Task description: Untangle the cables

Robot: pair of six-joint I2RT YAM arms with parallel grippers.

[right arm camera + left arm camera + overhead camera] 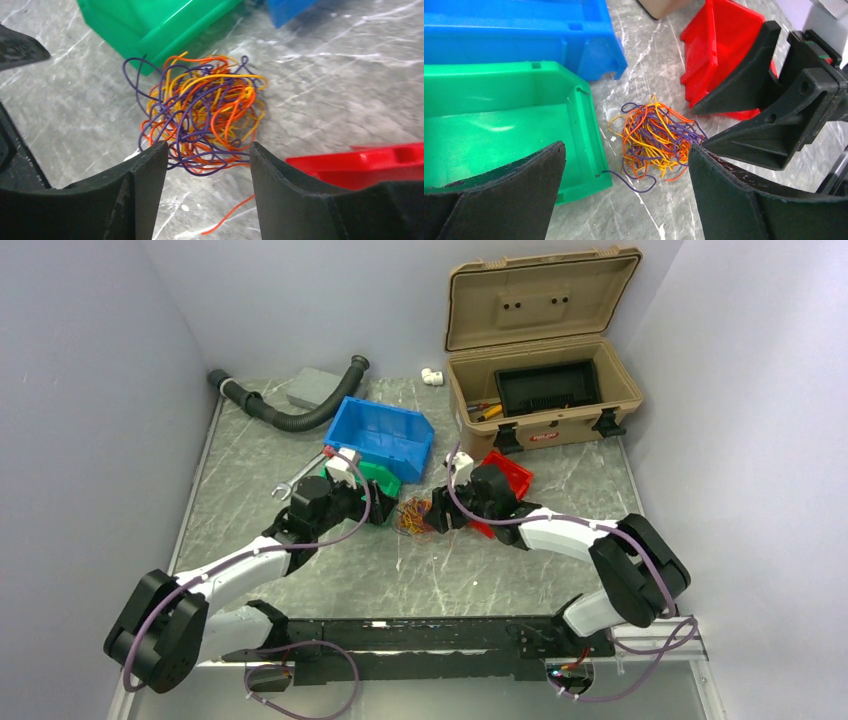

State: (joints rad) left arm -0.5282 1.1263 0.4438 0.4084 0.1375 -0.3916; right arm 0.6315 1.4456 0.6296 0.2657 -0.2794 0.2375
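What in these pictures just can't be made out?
Top view: the wires are too small to tell strand from strand.
Top view: the green bin is mostly hidden behind the left arm.
Right wrist view: whether the right tool touches the wires; its fingers hide the near strands.
Top view: the bits in the toolbox beside its black tray are too small to name.

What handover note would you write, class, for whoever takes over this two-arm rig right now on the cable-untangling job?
Left hand: open, empty, facing the tangle.
Right hand: open, straddling the tangle's near edge, no grip yet.
Cables: one orange, yellow and purple knot on the table, between the green bin and the red bin.
Done: both hands positioned at the tangle.
Left: nothing is separated; grip the tangle and pull the strands apart.
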